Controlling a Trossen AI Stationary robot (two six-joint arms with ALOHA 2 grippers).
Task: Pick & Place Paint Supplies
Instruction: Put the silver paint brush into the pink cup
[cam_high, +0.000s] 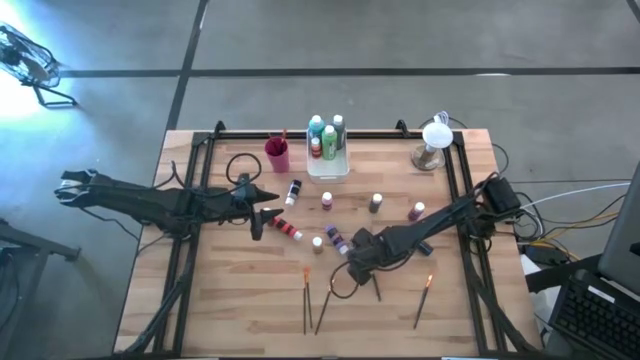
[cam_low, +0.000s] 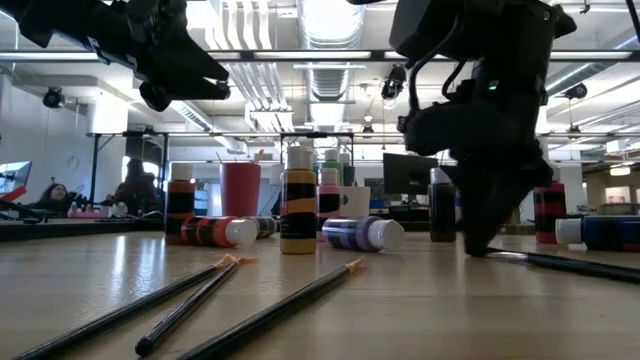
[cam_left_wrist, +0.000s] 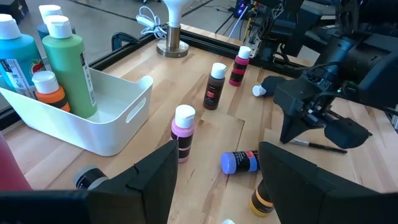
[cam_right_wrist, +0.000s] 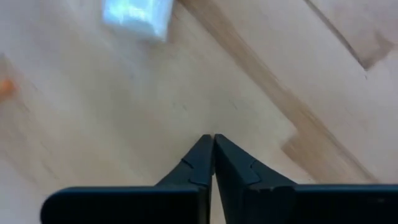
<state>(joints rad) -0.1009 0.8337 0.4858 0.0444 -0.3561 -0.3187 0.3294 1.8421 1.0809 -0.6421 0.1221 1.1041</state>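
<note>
We are seeing the translucent white rectangular tray (cam_high: 328, 165) sitting at the far middle of the pale wooden plank table (cam_high: 230, 320); it is holding upright plastic bottles, among them a tall teal bottle (cam_left_wrist: 15, 59), a tall green bottle (cam_left_wrist: 67, 59) and a small orange bottle (cam_left_wrist: 48, 92), all white-capped; just left of the tray the magenta cup (cam_high: 277, 155) is standing with a thin handle sticking out of it. Around the table's middle, small cylindrical paint bottles are lying and standing loose: a pink bottle (cam_left_wrist: 183, 132) upright, a dark brown bottle (cam_left_wrist: 214, 86) upright, a white-capped purple bottle (cam_left_wrist: 239, 162) on its side. Near the front edge three thin dark paintbrushes (cam_high: 318, 295) with orange tips are lying close together; a fourth orange-tipped brush (cam_high: 423, 300) is lying well to their right. Our right gripper (cam_right_wrist: 213, 142) is pressing tip-down on the wood just right of the three brushes, its fingers pinched fully together; whether anything is caught between them we cannot tell. Our left gripper (cam_left_wrist: 214, 171) is hovering over the left-middle of the table, partly open and carrying nothing.
</note>
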